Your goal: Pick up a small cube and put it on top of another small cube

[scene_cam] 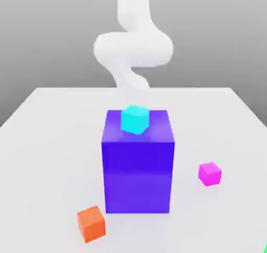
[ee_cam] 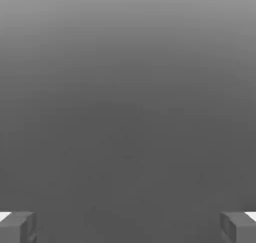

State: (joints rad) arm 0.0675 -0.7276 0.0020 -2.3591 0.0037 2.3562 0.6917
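A small cyan cube rests on top of a tall blue-purple block in the middle of the white table. A small magenta cube lies on the table at the exterior view's right of the block. A small orange cube lies near the front, at the exterior view's left. My white arm rises behind the block. In the hand view my gripper is open, its grey fingertips set wide apart with nothing between them, facing plain grey background.
The tall block stands between the arm and the front of the table. A green sliver shows at the front corner on the exterior view's right. The table's edges run along the back and both sides.
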